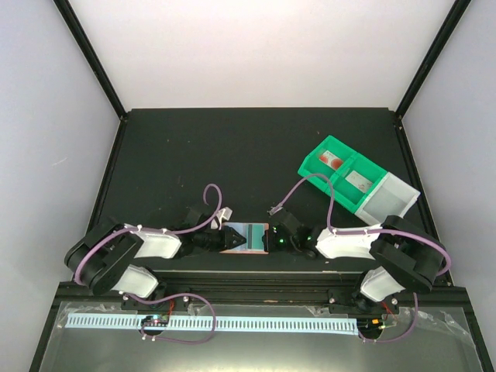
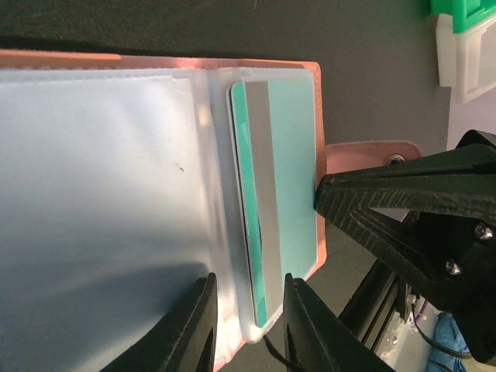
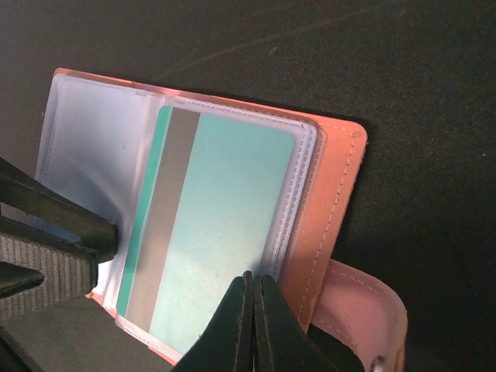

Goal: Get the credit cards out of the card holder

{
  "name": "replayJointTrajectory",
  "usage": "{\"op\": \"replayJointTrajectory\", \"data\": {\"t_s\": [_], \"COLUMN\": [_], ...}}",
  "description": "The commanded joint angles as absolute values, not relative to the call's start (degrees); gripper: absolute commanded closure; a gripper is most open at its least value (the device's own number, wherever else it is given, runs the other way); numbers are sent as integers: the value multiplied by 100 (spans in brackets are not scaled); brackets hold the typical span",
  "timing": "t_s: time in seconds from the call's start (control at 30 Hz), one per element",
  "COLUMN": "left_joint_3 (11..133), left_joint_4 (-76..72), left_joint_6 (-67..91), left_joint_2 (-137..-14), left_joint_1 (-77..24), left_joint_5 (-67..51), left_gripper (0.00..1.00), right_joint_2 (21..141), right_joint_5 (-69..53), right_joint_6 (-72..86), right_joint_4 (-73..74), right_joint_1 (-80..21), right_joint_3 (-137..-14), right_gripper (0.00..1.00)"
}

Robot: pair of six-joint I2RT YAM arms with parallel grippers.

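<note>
The salmon-pink card holder [image 1: 263,228] lies open on the black table between my two grippers. In the right wrist view the holder [image 3: 333,201] shows clear sleeves and a teal credit card [image 3: 225,209] with a grey stripe tucked in one sleeve; the snap tab [image 3: 364,310] sticks out at the lower right. My right gripper [image 3: 254,280] is shut, its tip resting on the card's sleeve near the holder's edge. My left gripper [image 2: 248,325] is open, its fingers either side of the sleeve's end with the teal card [image 2: 291,178]. Other cards are hidden.
A green compartment bin [image 1: 341,174] with a clear white section [image 1: 391,198] stands at the back right, holding a few small items. The table's near edge rail runs just in front of the holder. Cables loop over both arms.
</note>
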State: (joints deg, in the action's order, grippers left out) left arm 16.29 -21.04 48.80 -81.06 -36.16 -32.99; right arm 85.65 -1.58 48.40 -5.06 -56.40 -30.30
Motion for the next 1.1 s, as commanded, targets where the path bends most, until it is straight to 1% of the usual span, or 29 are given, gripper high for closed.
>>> {"op": "replayJointTrajectory", "data": {"t_s": [0.0,0.37,0.43,0.53,0.67,0.9,1.07], "left_joint_3": [1786,1793,1797,1789,1766,1792,1863], "left_joint_4": [-2455,-3179,-3287,-3287,-3210,-2951,-2255], "left_joint_6": [5012,5464,5507,5511,5473,5269,4948], "left_joint_2": [-8345,-8784,-8845,-8847,-8746,-8539,-8158], "left_joint_1": [-3713,-3782,-3788,-3791,-3793,-3786,-3636], "left_joint_5": [-3264,-3546,-3587,-3574,-3509,-3531,-3488], "left_gripper": [76,79,81,87,98,98,98], "right_joint_2": [8736,8754,8750,8738,8711,8736,8617], "right_joint_5": [-180,-196,-199,-194,-167,-152,-92], "right_joint_6": [4895,4922,4917,4922,4915,4953,4964], "right_joint_4": [-489,-578,-580,-556,-562,-539,-394], "right_joint_1": [-5696,-5693,-5695,-5695,-5695,-5692,-5693], "right_joint_3": [-2866,-2812,-2813,-2804,-2770,-2769,-2755], "right_gripper": [97,97,97,97,97,98,98]}}
